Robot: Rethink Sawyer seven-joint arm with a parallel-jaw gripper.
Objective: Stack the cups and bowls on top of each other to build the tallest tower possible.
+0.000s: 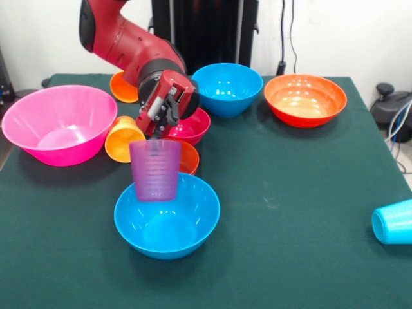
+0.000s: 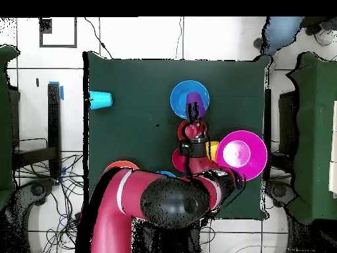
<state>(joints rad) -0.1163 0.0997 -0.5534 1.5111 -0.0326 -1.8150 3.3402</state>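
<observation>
No text, label, brand, number or sign can be read in either view. The cups and bowls are plain coloured plastic with no markings that show, the green worktop [image 1: 290, 193] carries no writing, and the red arm and its end effector [image 1: 156, 129] show no legible lettering.

— What did the purple cup [image 1: 155, 170] look like?
— Translucent, ribbed plastic. The blue bowl [image 1: 167, 219] beneath it was glossy plastic.
— And the table [image 1: 290, 193]?
— Matt green cloth. My arm [image 1: 125, 42] had a smooth red shell.
</observation>
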